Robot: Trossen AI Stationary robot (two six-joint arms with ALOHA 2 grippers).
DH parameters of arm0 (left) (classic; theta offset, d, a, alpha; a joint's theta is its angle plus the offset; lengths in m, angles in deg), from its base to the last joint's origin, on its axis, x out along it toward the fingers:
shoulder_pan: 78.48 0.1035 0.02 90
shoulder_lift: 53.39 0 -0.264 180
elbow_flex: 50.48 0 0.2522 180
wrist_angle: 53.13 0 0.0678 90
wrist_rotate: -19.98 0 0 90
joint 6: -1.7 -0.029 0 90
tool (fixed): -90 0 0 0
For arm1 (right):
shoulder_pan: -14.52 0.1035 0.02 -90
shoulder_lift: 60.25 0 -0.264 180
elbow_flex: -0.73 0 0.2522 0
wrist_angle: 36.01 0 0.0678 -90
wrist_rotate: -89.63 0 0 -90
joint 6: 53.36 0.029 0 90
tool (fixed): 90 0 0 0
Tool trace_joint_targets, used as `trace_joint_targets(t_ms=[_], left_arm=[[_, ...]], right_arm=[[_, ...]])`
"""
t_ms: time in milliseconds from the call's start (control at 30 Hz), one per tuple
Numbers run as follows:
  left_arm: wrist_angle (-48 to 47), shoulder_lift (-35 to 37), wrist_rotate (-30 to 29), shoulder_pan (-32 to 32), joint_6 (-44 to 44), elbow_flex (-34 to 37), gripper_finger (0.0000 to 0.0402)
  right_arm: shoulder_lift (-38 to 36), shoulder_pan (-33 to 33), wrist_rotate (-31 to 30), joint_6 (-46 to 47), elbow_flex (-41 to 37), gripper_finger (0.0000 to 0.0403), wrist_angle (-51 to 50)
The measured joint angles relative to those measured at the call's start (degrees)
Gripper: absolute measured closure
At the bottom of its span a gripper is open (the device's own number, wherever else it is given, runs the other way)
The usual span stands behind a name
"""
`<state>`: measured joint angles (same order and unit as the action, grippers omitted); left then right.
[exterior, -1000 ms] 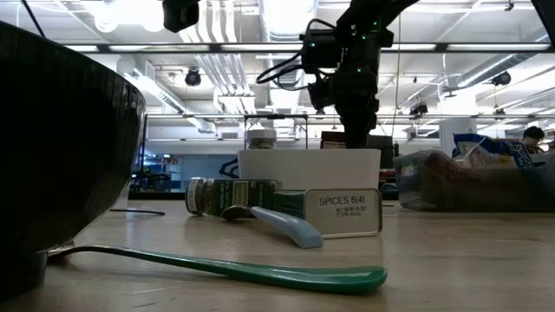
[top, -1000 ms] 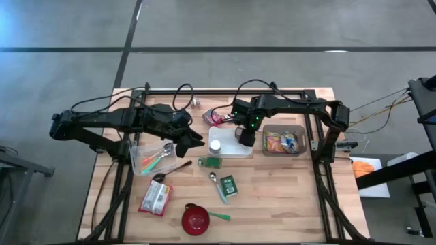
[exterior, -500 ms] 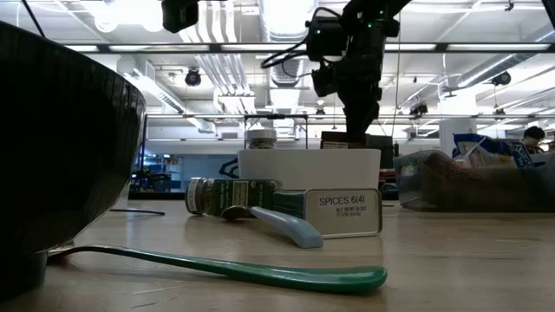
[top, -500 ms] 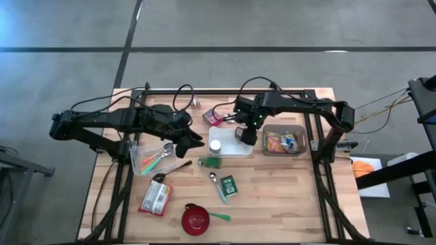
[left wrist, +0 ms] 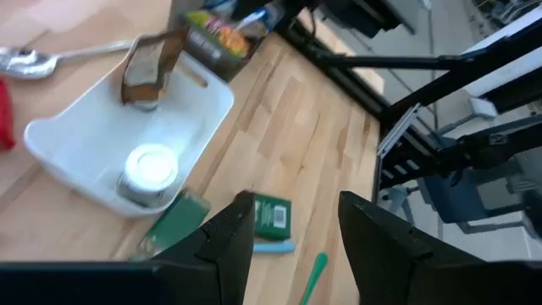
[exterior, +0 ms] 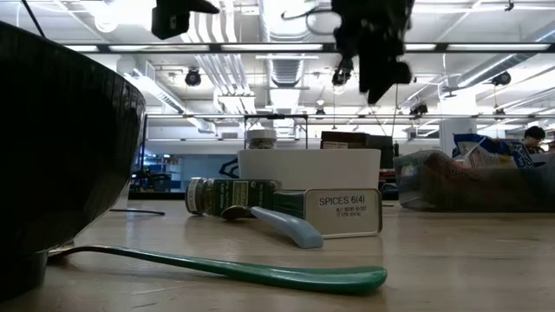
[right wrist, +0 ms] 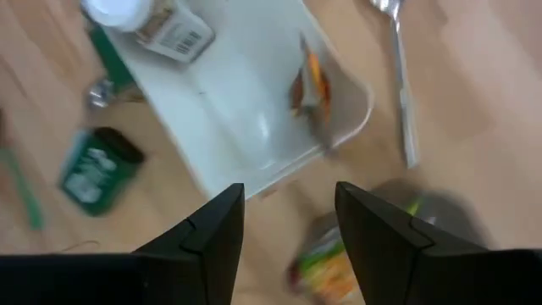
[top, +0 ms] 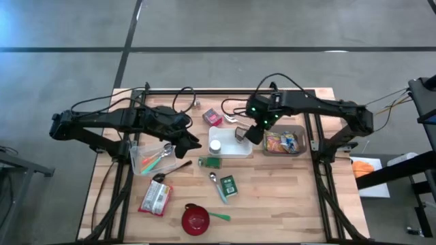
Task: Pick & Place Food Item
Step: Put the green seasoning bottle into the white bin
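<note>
High view: the right tool had risen and drawn back from the white tray, and now hung over the tray's edge nearest the clear bin of snack packets. A brown snack packet stood in the tray just below the tool, apart from it. A white-capped jar sat at the tray's far side from the tool. The left tool waited beside the tray, over the bench.

Low view: the right tool was now well above the tray wall, where a second ago it reached down behind it. Nothing hung from it.

Left wrist view: the packet leaned upright in the tray, free of any tool. This arm's own fingers stood apart, empty.

Right wrist view: fingers apart with nothing between them; packet inside the tray below.

Judgement: release made, one food item placed; the retreat suggests the next pick from the bin.
</note>
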<state>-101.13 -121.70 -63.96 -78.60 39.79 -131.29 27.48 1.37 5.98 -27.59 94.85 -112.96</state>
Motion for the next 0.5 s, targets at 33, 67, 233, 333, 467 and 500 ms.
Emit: trace_joint_targets(t_ms=[33, 67, 233, 333, 467, 500], left_arm=[[-0.77, 0.00, -0.02, 0.00, 0.11, 0.00, 0.0228], [-1.44, 0.00, 0.00, 0.00, 0.06, 0.00, 0.0228], [-5.91, -0.02, -0.04, 0.00, -2.45, 0.00, 0.0228], [-9.22, -0.04, -0.07, -0.07, -7.24, 0.00, 0.0228], [-11.15, -0.11, -0.23, -0.51, -16.78, 0.71, 0.0228], [-11.15, -0.11, -0.76, -0.77, -19.16, 1.39, 0.0228]], right_arm=[[-0.98, 1.06, 0.00, 3.01, -0.07, 0.0219, 0.09], [-1.88, 2.22, -0.01, 5.47, -0.11, 0.0219, 0.18], [-4.61, 7.72, -2.75, 14.21, -0.20, 0.0219, 0.24], [-5.28, 10.60, -5.21, 17.60, -0.20, 0.0219, 0.36], [-5.23, 13.98, -6.74, 21.06, -0.26, 0.0219, 0.38], [-5.23, 14.78, -7.35, 21.82, -0.28, 0.0219, 0.43]])
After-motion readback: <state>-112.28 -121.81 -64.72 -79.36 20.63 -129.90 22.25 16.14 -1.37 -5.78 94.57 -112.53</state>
